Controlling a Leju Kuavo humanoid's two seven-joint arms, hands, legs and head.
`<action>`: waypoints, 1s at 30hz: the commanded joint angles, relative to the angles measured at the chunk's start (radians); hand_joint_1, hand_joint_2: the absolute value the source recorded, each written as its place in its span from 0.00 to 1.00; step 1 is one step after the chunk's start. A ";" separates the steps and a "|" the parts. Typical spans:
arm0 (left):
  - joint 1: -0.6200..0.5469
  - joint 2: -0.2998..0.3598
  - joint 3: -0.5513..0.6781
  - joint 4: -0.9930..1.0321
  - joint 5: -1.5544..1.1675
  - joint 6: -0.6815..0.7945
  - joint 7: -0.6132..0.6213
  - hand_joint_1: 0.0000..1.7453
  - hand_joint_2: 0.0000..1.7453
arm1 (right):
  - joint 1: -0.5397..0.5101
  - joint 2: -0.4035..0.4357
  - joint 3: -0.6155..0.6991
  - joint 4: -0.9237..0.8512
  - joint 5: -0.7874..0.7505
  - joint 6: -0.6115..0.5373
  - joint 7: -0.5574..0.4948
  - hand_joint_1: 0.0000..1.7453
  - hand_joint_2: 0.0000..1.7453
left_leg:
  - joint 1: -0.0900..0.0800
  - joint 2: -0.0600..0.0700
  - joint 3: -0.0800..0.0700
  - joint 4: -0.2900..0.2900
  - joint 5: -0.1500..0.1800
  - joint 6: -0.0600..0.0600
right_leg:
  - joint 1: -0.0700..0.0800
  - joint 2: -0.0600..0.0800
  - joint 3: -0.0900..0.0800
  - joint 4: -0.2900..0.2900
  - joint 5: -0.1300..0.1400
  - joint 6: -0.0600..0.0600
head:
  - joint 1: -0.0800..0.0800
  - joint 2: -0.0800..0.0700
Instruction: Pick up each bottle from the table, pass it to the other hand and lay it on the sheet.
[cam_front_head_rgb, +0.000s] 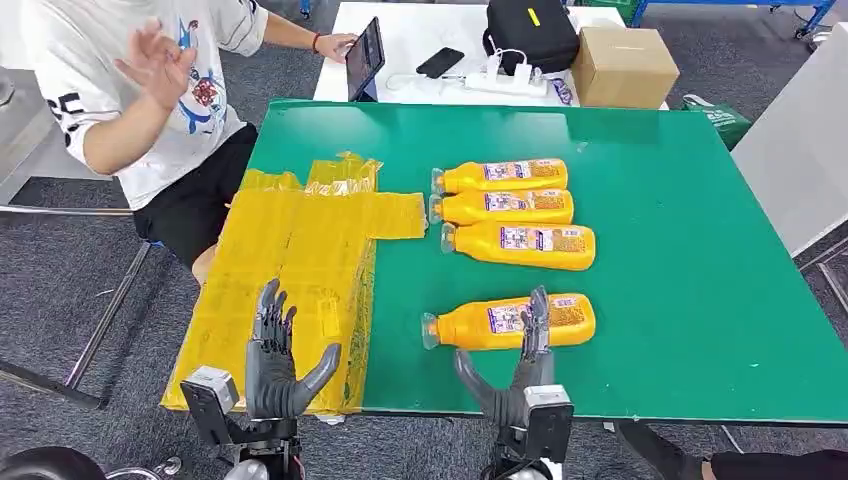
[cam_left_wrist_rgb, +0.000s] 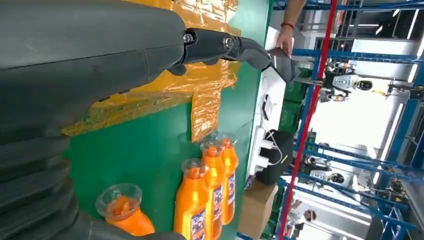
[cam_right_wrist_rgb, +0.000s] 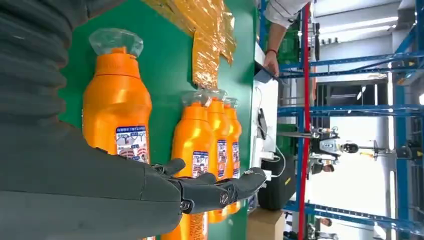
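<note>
Nearby, right hand (cam_front_head_rgb: 520, 375) spread empty over nearest bottle (cam_front_head_rgb: 508, 321), left hand (cam_front_head_rgb: 277, 360) spread above sheet (cam_front_head_rgb: 300, 260).

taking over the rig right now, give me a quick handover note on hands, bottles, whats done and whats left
Left hand: open, holding nothing, poised over the near edge of the yellow sheet.
Right hand: open, fingers spread above the nearest bottle, not yet gripping it.
Bottles: four orange ones lie on their sides on the green table, caps toward the sheet. The nearest lies apart; the other three bottles sit in a close row farther back.
Done: nothing is on the sheet yet.
Left: pick up each bottle, pass it to the other hand, lay it on the sheet, probably starting with the nearest one.
</note>
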 joint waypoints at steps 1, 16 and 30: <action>-0.012 0.017 0.003 0.044 -0.028 0.021 0.000 0.00 1.00 | -0.029 -0.012 -0.008 0.076 0.079 -0.026 0.001 0.00 1.00 | 0.001 0.001 0.006 -0.001 -0.002 -0.001 | 0.001 0.000 0.006 -0.002 -0.001 -0.002 | 0.000 0.000; -0.029 0.033 -0.016 0.052 -0.210 0.123 -0.008 0.00 1.00 | -0.068 -0.055 0.010 0.108 0.378 -0.112 0.135 0.00 1.00 | 0.001 0.001 0.007 -0.001 -0.003 -0.001 | 0.002 0.000 0.008 -0.002 -0.002 -0.002 | 0.000 0.000; -0.050 -0.015 0.078 0.091 -0.258 0.017 0.015 0.00 1.00 | -0.208 -0.277 -0.068 -0.016 0.984 0.110 0.688 0.00 1.00 | 0.000 0.000 0.003 0.000 0.000 0.001 | 0.000 -0.001 0.004 -0.001 0.000 0.000 | 0.000 0.000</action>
